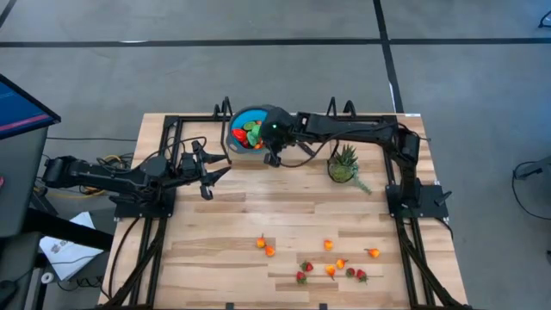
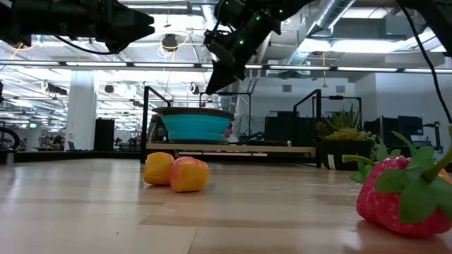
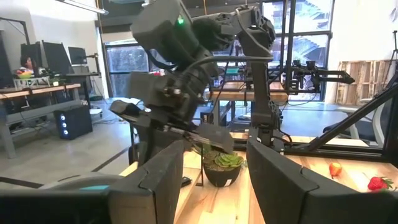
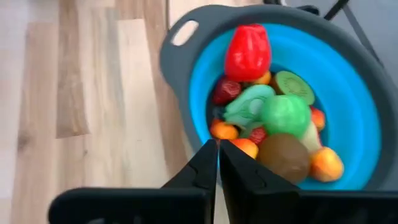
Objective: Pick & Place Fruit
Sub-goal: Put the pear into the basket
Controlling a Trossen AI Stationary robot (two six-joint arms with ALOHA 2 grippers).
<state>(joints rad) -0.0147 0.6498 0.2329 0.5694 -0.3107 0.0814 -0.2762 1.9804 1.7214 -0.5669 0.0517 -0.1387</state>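
Your potted plant (image 1: pixel 344 164) with spiky green leaves stands on the wooden table (image 1: pixel 215 232), just beside the right arm and near the bowl (image 1: pixel 250 120). A black frame runs along the table's far edge behind both.

The bowl is round, bright blue inside with a dark grey rim (image 4: pixel 186 68) and a slotted handle tab. In it you have a heap of smooth toy fruit (image 4: pixel 273 118): a glossy red piece on top, a green one, a brown kiwi, a cut kiwi slice and several small orange and red pieces.

Your right gripper (image 4: pixel 218 155) hangs over the bowl's rim, its two dark fingers pressed together with nothing between them. Your left gripper (image 1: pixel 211 172) waits above the table's left side, close to the bowl, its fingers spread and empty.

More fruit lies loose on the planks at the near side: orange pieces (image 1: pixel 265 247) and red strawberries (image 1: pixel 356 274), well apart from the bowl.
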